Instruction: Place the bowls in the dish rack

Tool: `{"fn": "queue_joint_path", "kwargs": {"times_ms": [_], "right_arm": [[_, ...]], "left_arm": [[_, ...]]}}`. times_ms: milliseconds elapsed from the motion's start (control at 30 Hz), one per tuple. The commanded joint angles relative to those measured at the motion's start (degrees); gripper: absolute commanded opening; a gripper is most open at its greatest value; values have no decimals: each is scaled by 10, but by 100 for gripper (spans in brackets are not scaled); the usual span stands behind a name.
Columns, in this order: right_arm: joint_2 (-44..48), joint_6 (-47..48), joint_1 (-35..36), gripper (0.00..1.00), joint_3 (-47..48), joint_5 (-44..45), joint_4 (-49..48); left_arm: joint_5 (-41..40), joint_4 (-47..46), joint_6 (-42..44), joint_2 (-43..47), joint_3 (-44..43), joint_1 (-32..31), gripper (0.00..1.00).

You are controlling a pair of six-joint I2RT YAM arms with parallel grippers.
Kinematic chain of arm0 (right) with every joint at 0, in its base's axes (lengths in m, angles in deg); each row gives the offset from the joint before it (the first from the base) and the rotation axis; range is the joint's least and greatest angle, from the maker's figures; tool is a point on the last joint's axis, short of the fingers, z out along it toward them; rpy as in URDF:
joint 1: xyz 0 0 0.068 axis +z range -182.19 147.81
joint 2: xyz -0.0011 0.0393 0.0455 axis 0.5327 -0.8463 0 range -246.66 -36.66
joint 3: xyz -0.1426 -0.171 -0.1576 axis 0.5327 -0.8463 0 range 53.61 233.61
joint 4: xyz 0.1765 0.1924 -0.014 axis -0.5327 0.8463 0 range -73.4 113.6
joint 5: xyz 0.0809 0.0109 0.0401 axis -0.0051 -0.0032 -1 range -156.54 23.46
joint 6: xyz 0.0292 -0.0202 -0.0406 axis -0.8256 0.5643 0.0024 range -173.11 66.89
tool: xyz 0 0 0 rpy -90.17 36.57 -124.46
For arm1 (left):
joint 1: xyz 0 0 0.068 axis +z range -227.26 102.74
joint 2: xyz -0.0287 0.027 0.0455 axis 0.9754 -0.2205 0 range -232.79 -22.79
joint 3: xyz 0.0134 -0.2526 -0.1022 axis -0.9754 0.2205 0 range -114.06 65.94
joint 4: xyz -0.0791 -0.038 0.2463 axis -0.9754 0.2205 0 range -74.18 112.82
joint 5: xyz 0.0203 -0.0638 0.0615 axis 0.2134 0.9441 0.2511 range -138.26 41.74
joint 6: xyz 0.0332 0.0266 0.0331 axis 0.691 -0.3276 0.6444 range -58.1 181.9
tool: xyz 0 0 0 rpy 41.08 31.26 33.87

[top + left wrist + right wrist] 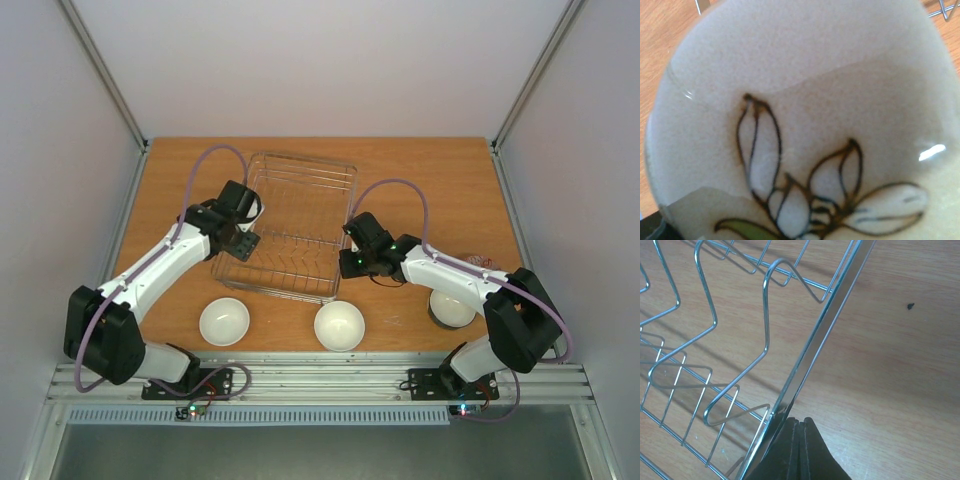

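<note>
The silver wire dish rack (pixel 298 228) sits mid-table. A bowl with a brown sprig motif (pixel 805 115) fills the left wrist view, its outside facing the camera. From above it shows only as a white sliver (pixel 259 208) at the rack's left end, under my left gripper (pixel 248 216). The left fingers are hidden, so neither their state nor any grip on it shows. My right gripper (pixel 800 424) is shut and empty, its tip against the rack's right rim (pixel 812 347). Two white bowls (pixel 224 321) (pixel 339 325) stand in front of the rack. A dark-sided bowl (pixel 452 308) sits at the near right.
Behind the right forearm (pixel 450 275) a small patterned thing (pixel 485 262) peeks out. Grey walls close in the table on three sides. A metal rail (pixel 320 380) runs along the near edge by the arm bases.
</note>
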Motion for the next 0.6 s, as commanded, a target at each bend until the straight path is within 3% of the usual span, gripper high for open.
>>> {"fn": "queue_joint_path", "kwargs": {"times_ms": [0, 567], "right_arm": [[10, 2, 5, 1, -6, 6, -16], [11, -1, 4, 1, -13, 6, -23]], "left_arm": [[-7, -26, 5, 6, 2, -3, 0], [-22, -10, 19, -32, 12, -16, 1]]}}
